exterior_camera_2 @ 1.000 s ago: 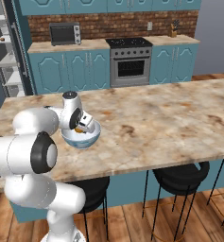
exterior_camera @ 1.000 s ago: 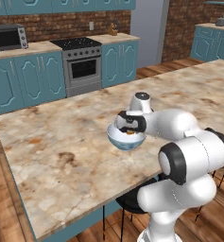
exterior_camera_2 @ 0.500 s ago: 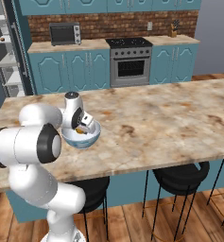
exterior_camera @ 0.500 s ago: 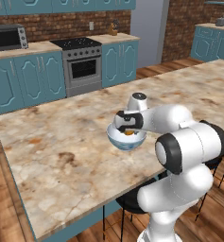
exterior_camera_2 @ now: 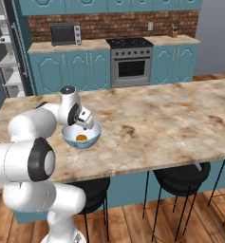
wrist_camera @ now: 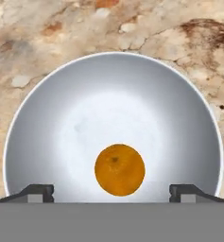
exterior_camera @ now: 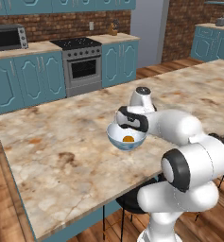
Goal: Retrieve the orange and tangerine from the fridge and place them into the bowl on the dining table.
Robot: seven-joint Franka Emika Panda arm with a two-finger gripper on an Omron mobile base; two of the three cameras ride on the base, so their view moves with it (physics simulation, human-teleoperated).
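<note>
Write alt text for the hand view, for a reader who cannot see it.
One orange fruit lies loose inside the white bowl on the beige marbled dining table, seen from above. The open gripper hangs over it, fingertips wide apart.

— Where's your arm?

— It rises from the base, bends at the elbow and reaches forward and left, wrist tipped downward.

— And the gripper (wrist_camera: 111,191)?

— It points straight down, low and close under the wrist. You can see the two dark fingers (wrist_camera: 37,193) spread wide apart at the bottom of the hand view, with nothing pinched between them.
</note>
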